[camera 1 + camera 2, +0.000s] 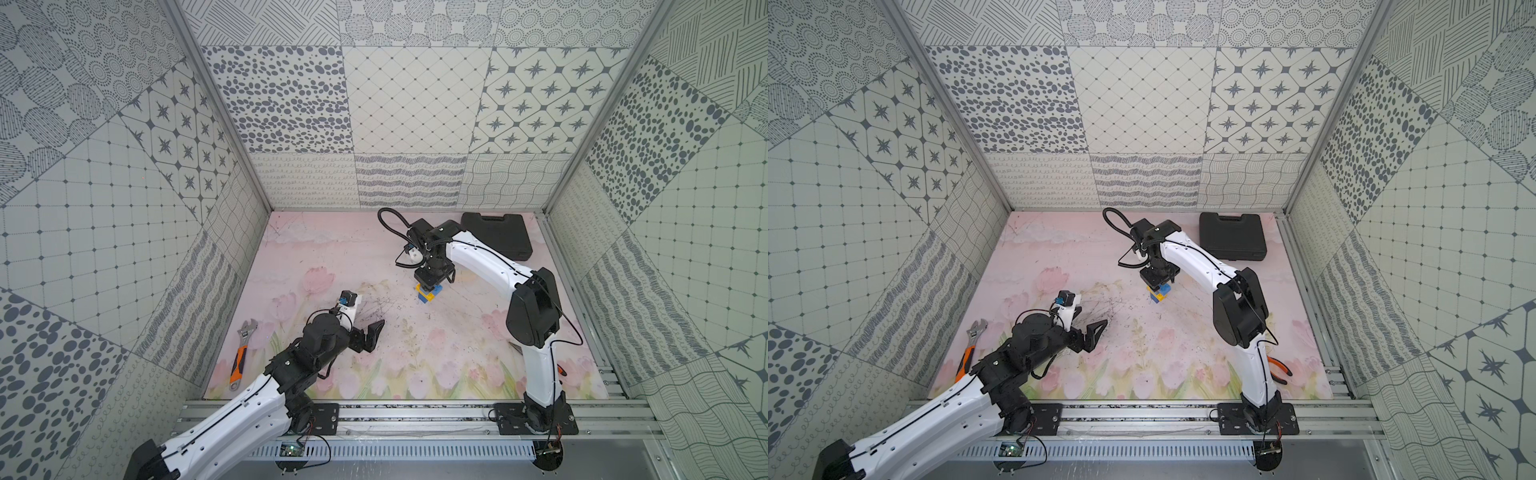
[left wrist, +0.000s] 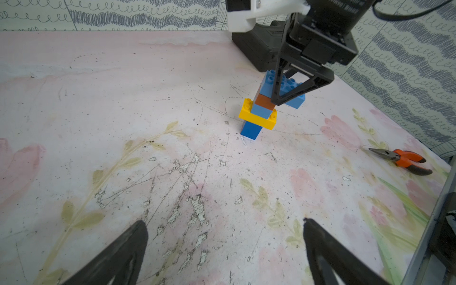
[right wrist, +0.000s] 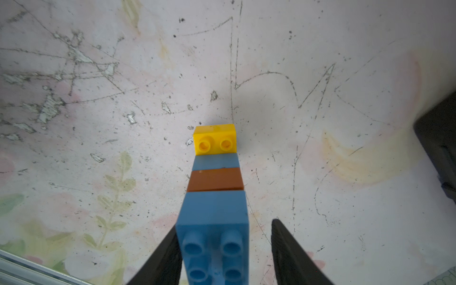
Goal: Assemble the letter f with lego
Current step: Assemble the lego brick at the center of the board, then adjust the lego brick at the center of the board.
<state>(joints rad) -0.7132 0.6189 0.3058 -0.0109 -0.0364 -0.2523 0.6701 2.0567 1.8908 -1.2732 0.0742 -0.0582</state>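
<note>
Left wrist view shows the lego tower (image 2: 261, 108) standing upright on the desk (image 2: 123, 98). From the bottom up it has a square blue brick (image 2: 250, 132), a long yellow brick (image 2: 257, 122), a lighter square blue brick (image 2: 260, 113), a square brown brick (image 2: 265, 102) and a long blue brick (image 2: 267, 85) on top. The yellow one sticks out on two sides. The top blue one sticks out on one side. In both top views the tower is near the middle of the desk, a bit toward the far edge.

The right end effector (image 3: 224, 225) points down from above, with its fingers on each side of the long blue brick. They are partly apart. On one side a finger (image 3: 162, 261) is right against the brick, and the other finger (image 3: 291, 251) has a small gap beside it.

The left end effector (image 2: 223, 220) is spread wide with nothing in it. It hangs well above the desk, well apart from the tower, toward the front left.

A black case (image 1: 498, 237) lies in the far right corner. An orange-handled wrench (image 1: 243, 353) lies by the left edge. A pair of orange-handled pliers (image 2: 404, 160) lies by the right edge.
</note>
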